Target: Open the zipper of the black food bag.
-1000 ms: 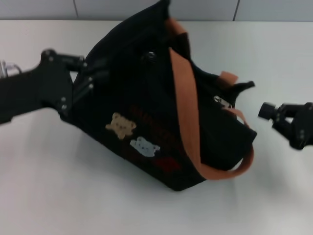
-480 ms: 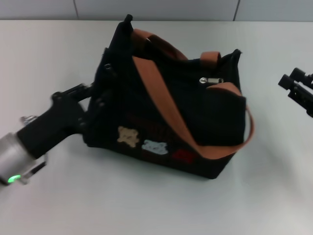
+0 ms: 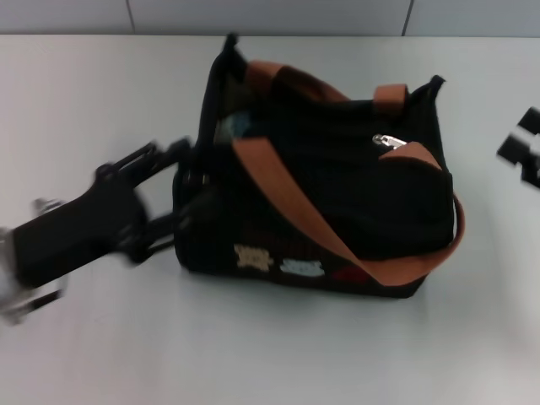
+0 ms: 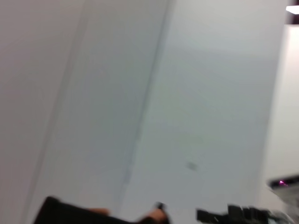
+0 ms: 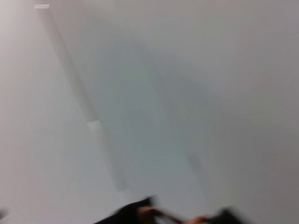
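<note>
The black food bag (image 3: 337,194) stands flat on the white table, orange-brown straps draped over it and bear patches low on its front. The zipper's silver pull tab (image 3: 388,140) lies on the bag's top near the right end. At the left end the top gapes, and something pale blue shows inside. My left gripper (image 3: 175,190) is open at the bag's left end, one finger above and one below, blurred by motion. My right gripper (image 3: 525,145) is off to the right, apart from the bag and cut by the frame edge. A dark sliver of the bag (image 4: 70,213) shows in the left wrist view.
The white table (image 3: 278,346) spreads all round the bag, with a tiled wall behind its far edge. The right wrist view is blurred pale surface, with a dark and orange bit of the bag (image 5: 140,213) at its border.
The bag has gone from raised and tilted to flat on the table and shifted right. My left gripper has spread and drawn back and down. My right gripper has withdrawn to the right.
</note>
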Robot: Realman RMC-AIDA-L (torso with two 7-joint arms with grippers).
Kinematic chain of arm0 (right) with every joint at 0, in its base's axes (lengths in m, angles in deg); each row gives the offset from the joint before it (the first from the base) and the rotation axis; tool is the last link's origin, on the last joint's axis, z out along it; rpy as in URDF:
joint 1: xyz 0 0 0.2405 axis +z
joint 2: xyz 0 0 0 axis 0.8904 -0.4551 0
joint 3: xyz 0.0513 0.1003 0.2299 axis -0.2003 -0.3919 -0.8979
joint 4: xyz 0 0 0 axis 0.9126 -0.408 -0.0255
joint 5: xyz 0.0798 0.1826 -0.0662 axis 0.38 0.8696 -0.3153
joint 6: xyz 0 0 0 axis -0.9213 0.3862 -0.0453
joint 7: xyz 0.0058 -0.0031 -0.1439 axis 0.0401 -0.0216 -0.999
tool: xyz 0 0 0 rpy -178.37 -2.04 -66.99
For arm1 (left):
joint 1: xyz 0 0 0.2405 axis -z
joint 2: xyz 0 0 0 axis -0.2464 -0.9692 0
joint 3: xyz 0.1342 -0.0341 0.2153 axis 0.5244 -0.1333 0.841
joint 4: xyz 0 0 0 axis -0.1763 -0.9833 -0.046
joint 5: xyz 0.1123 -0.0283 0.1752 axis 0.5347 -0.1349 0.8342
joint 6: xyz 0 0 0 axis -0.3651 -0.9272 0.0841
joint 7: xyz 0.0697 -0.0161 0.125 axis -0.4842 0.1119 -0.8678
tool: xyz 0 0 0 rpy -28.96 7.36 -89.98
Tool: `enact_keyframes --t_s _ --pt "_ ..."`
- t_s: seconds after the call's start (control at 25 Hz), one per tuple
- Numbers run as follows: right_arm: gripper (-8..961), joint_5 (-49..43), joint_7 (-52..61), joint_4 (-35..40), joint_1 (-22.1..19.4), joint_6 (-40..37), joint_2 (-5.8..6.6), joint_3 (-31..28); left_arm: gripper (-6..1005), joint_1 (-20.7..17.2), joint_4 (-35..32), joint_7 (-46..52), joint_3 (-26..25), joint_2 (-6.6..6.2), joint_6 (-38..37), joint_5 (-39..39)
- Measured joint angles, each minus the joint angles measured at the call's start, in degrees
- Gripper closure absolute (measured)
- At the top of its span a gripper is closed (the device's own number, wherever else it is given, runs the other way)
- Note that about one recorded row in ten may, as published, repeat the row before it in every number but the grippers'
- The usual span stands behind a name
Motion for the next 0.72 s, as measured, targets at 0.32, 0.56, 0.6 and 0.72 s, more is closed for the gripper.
enact_keyframes --t_s 0.32,0.56,0.6,0.72 --pt "132 -0.21 -2.58 3.63 1.1 -11.21 0.49 23.58 161 -4.7 -9.78 4.37 5.69 -2.73 -6.84 4.98" --pt "133 -0.24 -2.84 3.58 3.36 -9.5 -1.47 30.63 150 -6.03 -10.04 4.18 8.31 -2.97 -6.96 5.93" --pt "133 -0.24 -2.86 3.59 3.56 -9.24 -1.72 30.8 150 -6.19 -10.09 4.11 8.27 -2.97 -7.02 5.88" --pt "133 -0.24 -2.84 3.45 3.74 -9.2 -1.75 30.85 150 -6.28 -10.13 4.14 8.26 -2.96 -7.06 5.84"
